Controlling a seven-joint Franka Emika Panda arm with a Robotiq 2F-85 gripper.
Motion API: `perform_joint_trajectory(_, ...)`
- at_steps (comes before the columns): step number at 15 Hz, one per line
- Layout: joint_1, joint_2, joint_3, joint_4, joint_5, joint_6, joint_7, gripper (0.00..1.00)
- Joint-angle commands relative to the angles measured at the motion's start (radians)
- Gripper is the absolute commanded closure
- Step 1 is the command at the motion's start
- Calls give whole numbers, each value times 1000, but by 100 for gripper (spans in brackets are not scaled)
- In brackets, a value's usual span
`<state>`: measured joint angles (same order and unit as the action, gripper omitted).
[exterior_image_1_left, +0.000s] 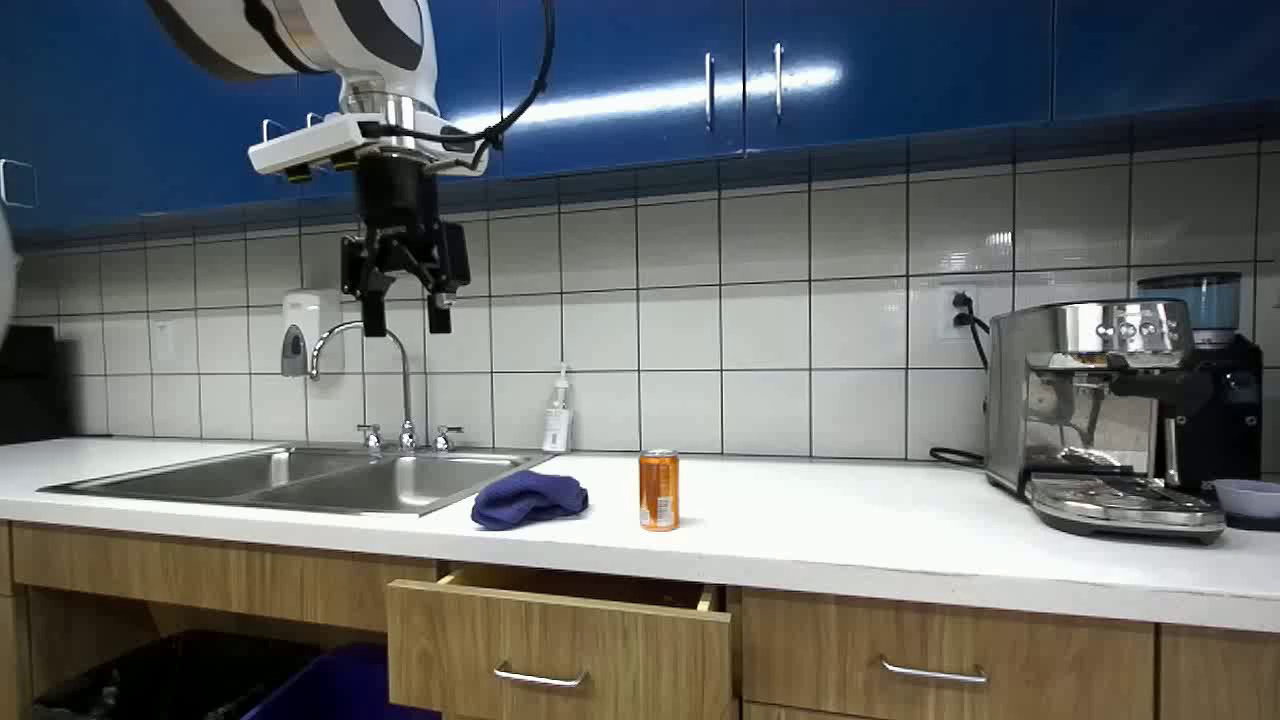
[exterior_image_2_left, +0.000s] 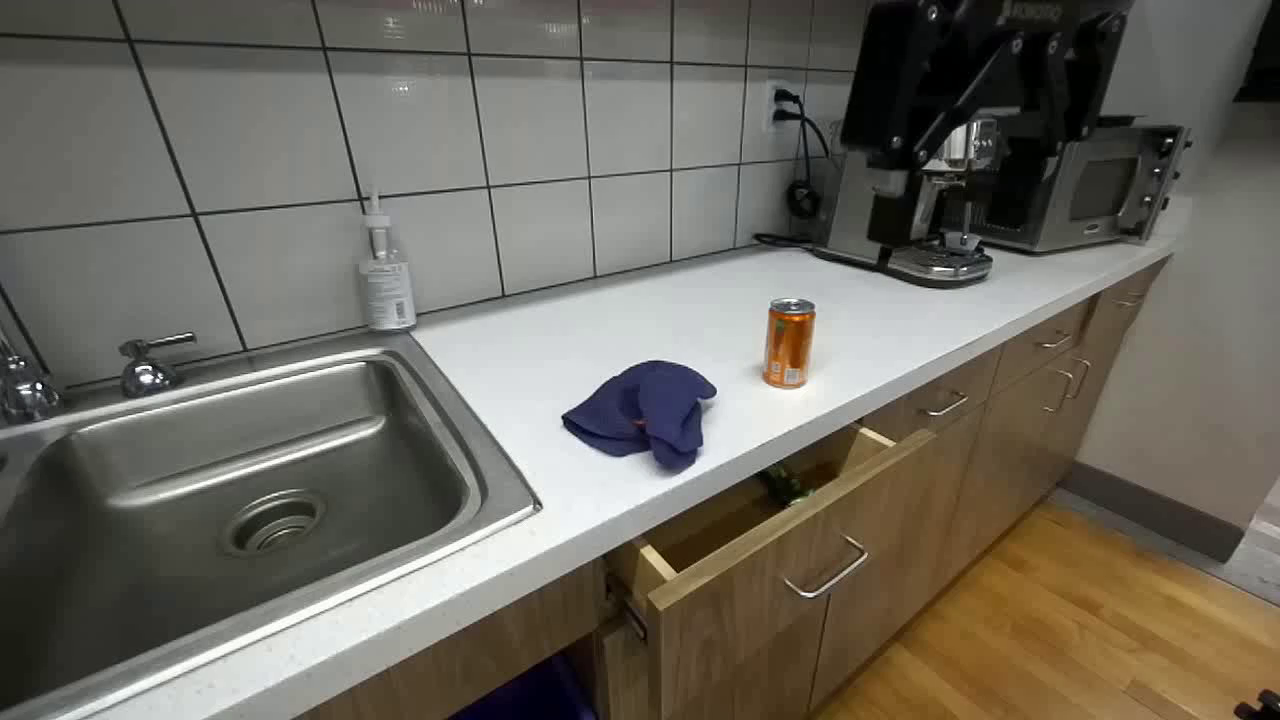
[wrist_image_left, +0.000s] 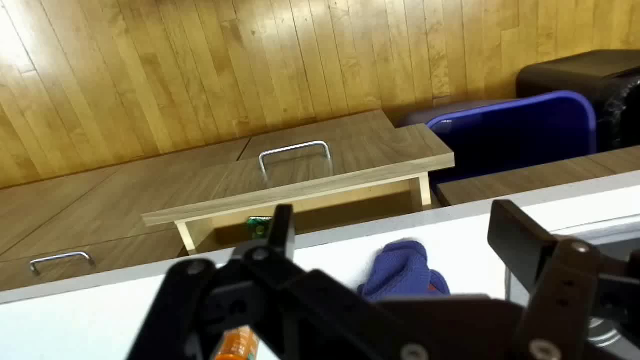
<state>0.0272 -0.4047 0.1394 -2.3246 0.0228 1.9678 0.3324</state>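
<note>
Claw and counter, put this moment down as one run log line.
claw: open, empty, above counter level | purple cloth: crumpled on counter | orange can: upright on counter | drawer: partly open, green item inside

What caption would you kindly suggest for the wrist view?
Empty, open pincer, with cloth, can and pulled-out drawer below.

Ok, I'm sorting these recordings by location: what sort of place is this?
Most likely a kitchen, though whether at home or at work is hard to tell. The sink, the coffee machine and the blue overhead cabinets point to it.
</note>
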Motion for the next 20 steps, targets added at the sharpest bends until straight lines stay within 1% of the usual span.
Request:
perform_joint_trajectory(1, 2, 1, -2, 2, -1, -3, 1, 0)
perform_joint_trajectory(4, 0, 11, 0, 1, -17, 7, -7, 0)
perform_joint_trajectory(9, 0, 90, -14, 8, -70, 33, -98, 0)
perform_joint_trajectory(16, 3, 213, -43, 9, -95, 146, -165, 0)
perform_joint_trajectory(20, 2, 267, -52, 3, -109, 214, -175, 0)
